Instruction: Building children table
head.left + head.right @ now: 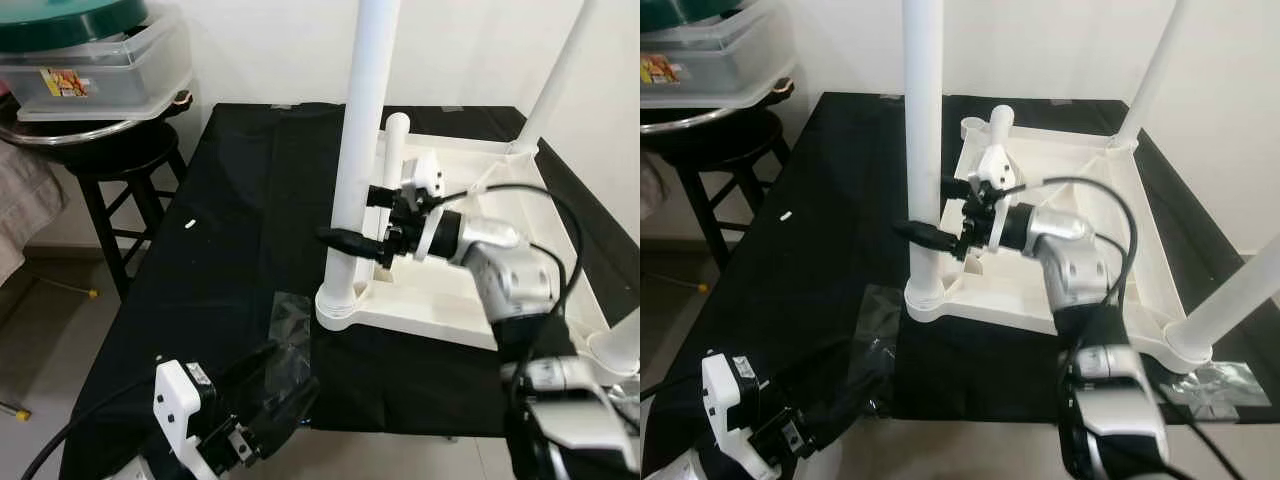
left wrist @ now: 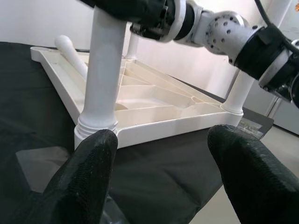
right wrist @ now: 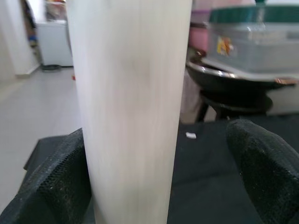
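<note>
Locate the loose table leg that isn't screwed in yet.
In the left eye view, the loose leg lies on the upturned white tabletop, just right of the upright leg at its near-left corner and beside the right tool.

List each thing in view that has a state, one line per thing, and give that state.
Tabletop: upside down on the black cloth.
Near leg: upright in its corner socket.
Loose leg: lying inside the tabletop.
Right claw: open around the near leg.
Left claw: open, by a clear plastic bag.
</note>
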`<state>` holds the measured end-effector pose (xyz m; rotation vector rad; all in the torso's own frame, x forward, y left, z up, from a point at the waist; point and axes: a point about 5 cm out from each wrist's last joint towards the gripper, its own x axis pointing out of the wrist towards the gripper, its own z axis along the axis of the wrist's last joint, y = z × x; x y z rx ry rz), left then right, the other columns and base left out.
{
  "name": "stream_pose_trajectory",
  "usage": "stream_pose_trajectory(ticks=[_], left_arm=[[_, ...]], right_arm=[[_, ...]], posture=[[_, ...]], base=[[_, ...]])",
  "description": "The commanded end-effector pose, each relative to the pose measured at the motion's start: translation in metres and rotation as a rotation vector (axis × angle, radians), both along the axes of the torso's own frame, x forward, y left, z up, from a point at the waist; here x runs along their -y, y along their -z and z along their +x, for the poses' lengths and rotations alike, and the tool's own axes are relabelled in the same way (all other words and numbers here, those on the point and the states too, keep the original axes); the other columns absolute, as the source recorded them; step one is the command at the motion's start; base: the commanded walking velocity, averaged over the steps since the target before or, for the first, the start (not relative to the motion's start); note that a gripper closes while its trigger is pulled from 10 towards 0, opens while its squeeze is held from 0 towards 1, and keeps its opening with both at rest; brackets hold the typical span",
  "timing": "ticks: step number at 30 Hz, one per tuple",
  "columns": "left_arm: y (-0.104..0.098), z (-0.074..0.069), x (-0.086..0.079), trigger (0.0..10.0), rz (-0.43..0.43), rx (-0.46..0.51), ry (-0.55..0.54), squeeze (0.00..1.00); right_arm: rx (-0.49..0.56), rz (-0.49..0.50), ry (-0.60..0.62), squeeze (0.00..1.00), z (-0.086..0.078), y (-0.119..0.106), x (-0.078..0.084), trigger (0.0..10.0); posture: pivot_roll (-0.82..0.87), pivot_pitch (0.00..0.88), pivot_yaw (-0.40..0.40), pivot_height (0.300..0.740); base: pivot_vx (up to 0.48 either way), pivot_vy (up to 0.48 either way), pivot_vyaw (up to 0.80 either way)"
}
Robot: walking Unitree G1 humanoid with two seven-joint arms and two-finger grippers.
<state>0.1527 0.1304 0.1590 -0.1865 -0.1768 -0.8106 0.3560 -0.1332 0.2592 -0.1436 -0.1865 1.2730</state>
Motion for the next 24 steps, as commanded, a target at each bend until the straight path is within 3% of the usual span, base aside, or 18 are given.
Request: stream_pose_trajectory(ticks=[1, 2, 3, 4, 5, 16, 19, 20, 23, 24], left_arm=[[-0.003, -0.003, -0.001, 10.0, 0.007, 0.003, 0.009, 0.00], [-0.002, -0.003, -0.002, 10.0, 0.009, 0.001, 0.011, 0.00], [-0.002, -0.004, -0.002, 10.0, 0.011, -0.002, 0.012, 0.00], [-0.002, -0.005, -0.002, 10.0, 0.013, -0.004, 0.013, 0.00], [-0.002, -0.006, -0.002, 10.0, 0.014, -0.005, 0.013, 0.00], [0.000, -0.007, -0.001, 10.0, 0.015, -0.012, 0.013, 0.00], [0.001, -0.006, -0.001, 10.0, 0.010, -0.012, 0.012, 0.00], [0.001, -0.005, -0.002, 10.0, 0.006, -0.012, 0.010, 0.00], [0.002, -0.004, -0.002, 10.0, 0.005, -0.012, 0.010, 0.00], [0.002, -0.004, -0.002, 10.0, 0.005, -0.012, 0.009, 0.00]], right_arm=[[-0.010, -0.003, -0.045, 0.00, 0.000, 0.002, -0.003, 10.0], [-0.018, -0.019, -0.100, 0.00, 0.000, 0.003, -0.005, 10.0], [-0.027, -0.039, -0.148, 0.00, 0.000, 0.005, -0.007, 2.1], [-0.030, -0.053, -0.182, 0.00, 0.001, 0.007, -0.008, 2.1], [-0.037, -0.069, -0.210, 0.00, 0.002, 0.009, -0.009, 0.0], [-0.031, -0.095, -0.229, 0.00, 0.005, 0.012, -0.006, 0.0], [0.005, -0.108, -0.164, 0.00, 0.000, 0.019, 0.002, 0.0], [0.023, -0.102, -0.048, 0.00, -0.011, 0.032, 0.007, 0.0], [-0.004, -0.083, 0.046, 0.00, -0.020, 0.043, 0.007, 0.0], [-0.036, -0.054, 0.137, 0.00, -0.026, 0.053, 0.002, 0.0]], posture=[[0.17, 0.151, -0.023, 0.740], [0.17, 0.155, -0.024, 0.740], [0.18, 0.156, -0.025, 0.740], [0.18, 0.156, -0.025, 0.740], [0.18, 0.156, -0.025, 0.740], [0.16, 0.155, -0.024, 0.740], [0.15, 0.154, -0.027, 0.740], [0.12, 0.155, -0.035, 0.740], [0.12, 0.152, -0.046, 0.740], [0.13, 0.147, -0.049, 0.740]], base=[[0.000, 0.000, 0.00], [0.000, 0.000, 0.00], [0.000, 0.000, 0.00], [0.000, 0.000, 0.00], [0.000, 0.000, 0.00], [0.000, 0.000, 0.00], [0.000, 0.000, 0.00], [0.000, 0.000, 0.00], [0.000, 0.000, 0.00], [0.000, 0.000, 0.00]])
